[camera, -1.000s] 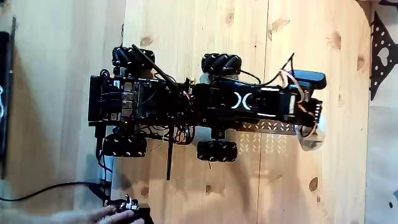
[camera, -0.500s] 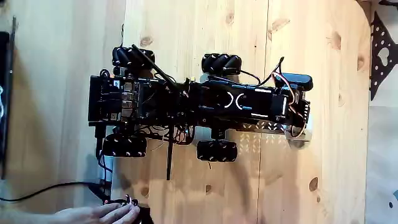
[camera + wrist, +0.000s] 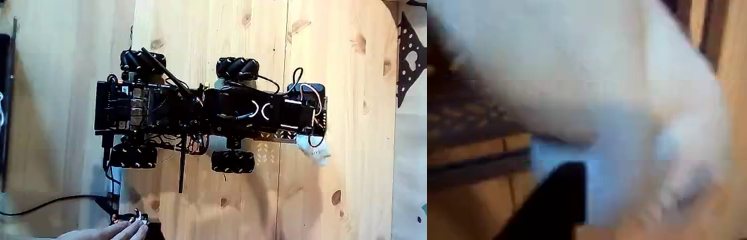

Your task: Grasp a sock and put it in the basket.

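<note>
1. Tool [image 3: 313, 137]: it sits at the right end of the black wheeled robot [image 3: 200, 113] in the fixed view. We judge it opening at the sock; the blurred wrist view does not show the jaws plainly.
2. Sock [image 3: 617, 100]: cream-white and soft, it bulges right against the tool in the wrist view. In the fixed view a pale lump [image 3: 317, 152] hangs just below the tool's tip.
3. Sock axis: we cannot tell its long axis or heading; it is bunched.
4. Basket [image 3: 267, 155]: a perforated tray, just beside the tool, towards the robot's body.
5. Step in hand: we would close the jaws on the sock, bring the sock fully over the tray, then release.
6. Tabletop [image 3: 267, 40]: pale knotty wood.
</note>
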You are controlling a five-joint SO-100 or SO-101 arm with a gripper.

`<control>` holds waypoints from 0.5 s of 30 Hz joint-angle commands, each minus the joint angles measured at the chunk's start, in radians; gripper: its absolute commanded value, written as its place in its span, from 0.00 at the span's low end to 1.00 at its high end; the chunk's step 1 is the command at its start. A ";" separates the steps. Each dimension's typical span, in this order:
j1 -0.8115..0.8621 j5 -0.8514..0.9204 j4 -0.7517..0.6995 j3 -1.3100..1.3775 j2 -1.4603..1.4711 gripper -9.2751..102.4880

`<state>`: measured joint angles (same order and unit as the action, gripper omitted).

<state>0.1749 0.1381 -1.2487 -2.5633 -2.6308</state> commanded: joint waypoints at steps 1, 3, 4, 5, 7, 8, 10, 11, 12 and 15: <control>0.003 0.012 0.052 -0.017 -0.006 0.34; 0.002 0.003 0.086 -0.041 -0.035 0.23; 0.003 0.002 0.100 -0.057 -0.051 0.08; 0.003 0.008 0.109 -0.071 -0.063 0.08; -0.011 0.017 0.160 -0.115 -0.094 0.08; -0.020 0.020 0.189 -0.143 -0.114 0.08; -0.032 0.012 0.252 -0.202 -0.158 0.08; -0.034 0.008 0.284 -0.232 -0.179 0.08; -0.038 0.002 0.311 -0.258 -0.199 0.08; -0.032 -0.032 0.351 -0.325 -0.259 0.08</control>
<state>0.1396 0.1258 -0.9388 -2.8701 -2.8501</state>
